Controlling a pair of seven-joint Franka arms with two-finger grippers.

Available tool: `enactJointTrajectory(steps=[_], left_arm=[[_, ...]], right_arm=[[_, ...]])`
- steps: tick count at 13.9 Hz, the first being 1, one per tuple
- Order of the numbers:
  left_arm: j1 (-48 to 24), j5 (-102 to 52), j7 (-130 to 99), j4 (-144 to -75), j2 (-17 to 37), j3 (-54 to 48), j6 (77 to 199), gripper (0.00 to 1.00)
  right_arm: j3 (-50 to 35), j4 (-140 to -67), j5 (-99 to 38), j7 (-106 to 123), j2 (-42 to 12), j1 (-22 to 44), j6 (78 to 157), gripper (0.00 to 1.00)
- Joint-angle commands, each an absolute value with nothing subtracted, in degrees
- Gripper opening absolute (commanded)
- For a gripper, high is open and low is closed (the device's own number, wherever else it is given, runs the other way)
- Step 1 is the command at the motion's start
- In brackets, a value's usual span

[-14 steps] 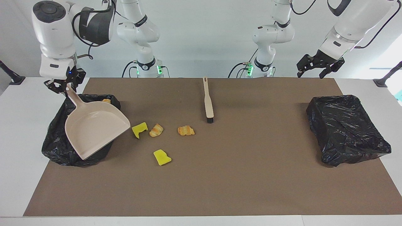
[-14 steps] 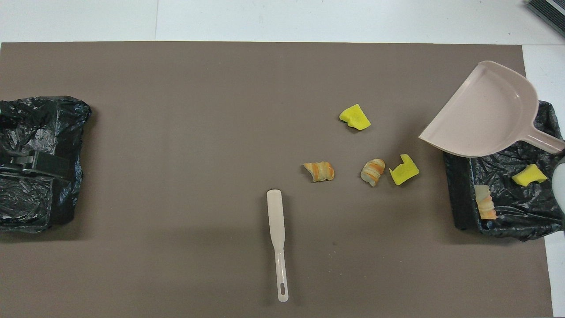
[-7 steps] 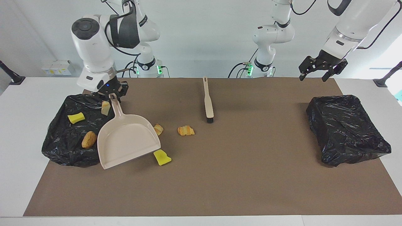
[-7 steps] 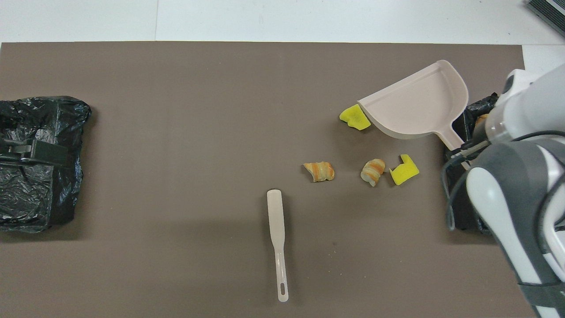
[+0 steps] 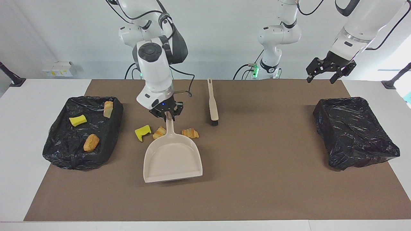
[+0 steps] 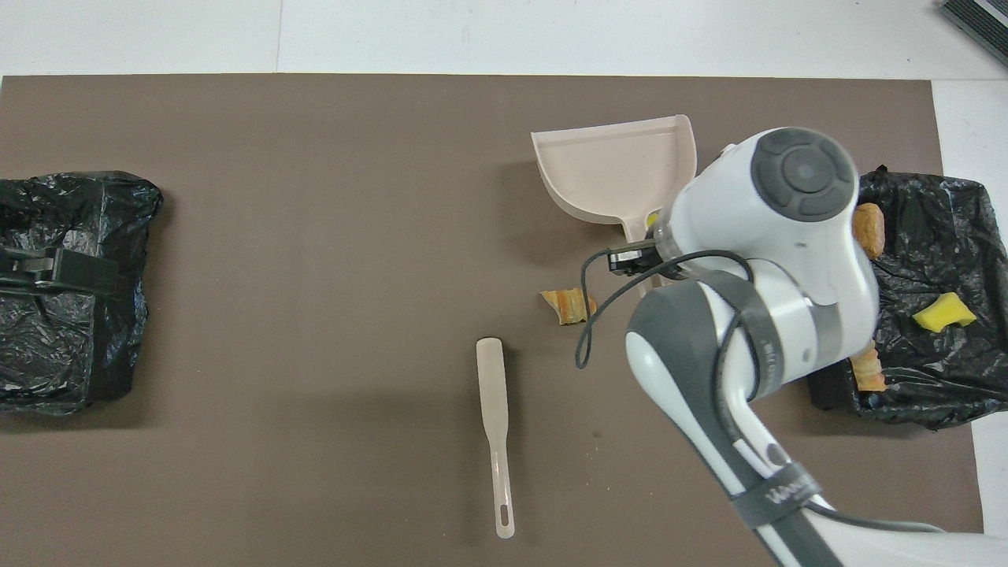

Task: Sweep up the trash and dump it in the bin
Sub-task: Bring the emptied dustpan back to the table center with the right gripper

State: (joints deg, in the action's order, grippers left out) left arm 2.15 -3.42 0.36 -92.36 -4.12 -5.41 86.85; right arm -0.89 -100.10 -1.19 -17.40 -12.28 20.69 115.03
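Note:
My right gripper [image 5: 167, 116] is shut on the handle of the beige dustpan [image 5: 173, 157], which is low over the brown mat with its mouth pointing away from the robots; it also shows in the overhead view [image 6: 618, 173]. A yellow chunk [image 5: 143, 132] and two croissants [image 5: 159, 132] [image 5: 190, 133] lie on the mat beside the handle. The pan hides any piece under it. The black-lined bin [image 5: 61, 154] at the right arm's end holds a yellow chunk [image 5: 77, 120] and two bread pieces [image 5: 108, 109] [image 5: 91, 142]. My left gripper [image 5: 330, 69] waits open in the air.
A beige brush [image 5: 212, 102] lies on the mat nearer to the robots than the trash, handle toward them; the overhead view shows it too [image 6: 494, 425]. A second black-lined bin [image 5: 356, 131] stands at the left arm's end.
My right arm has swung the dustpan from over its bin to the middle of the mat, where it now covers the spot of one yellow chunk. The left gripper has barely moved.

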Motion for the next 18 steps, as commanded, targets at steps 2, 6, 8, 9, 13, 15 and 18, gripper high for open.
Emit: enactJointTrajectory(steps=[2,6,8,9,13,15,18], left_arm=[[2.02,-2.46,0.26,-92.55,-4.31,-5.45,87.45,1.0],[1.67,-2.64,0.09,-92.64,-4.48,-5.8,87.36,1.0],[1.67,-2.55,0.44,-93.07,-4.57,-5.8,88.67,1.0],[1.67,-2.55,0.44,-93.16,-4.22,-5.8,90.86,1.0],[1.05,-2.55,0.26,-93.6,-3.69,-6.85,92.63,1.0],[0.97,-2.55,0.26,-93.69,-3.17,-6.86,94.12,1.0],[-0.61,-2.55,0.18,-94.48,-0.28,-6.94,100.88,1.0]], right_arm=[[-0.44,-95.46,-2.03,-28.01,-19.4,27.49,119.61,0.0],[-0.26,-90.88,-1.14,-34.63,-27.32,31.81,122.86,0.0],[-0.18,-90.88,-0.88,-34.45,-28.74,31.99,125.06,0.0],[-0.26,-90.88,1.04,-34.37,-28.65,31.91,125.16,0.09],[-0.35,-90.88,2.11,-34.72,-28.04,32.17,125.24,1.0],[-0.44,-91.58,1.5,-34.8,-25.94,32.17,124.29,1.0],[-0.53,-95.0,1.41,-33.67,-21.37,32.43,122.96,1.0]])
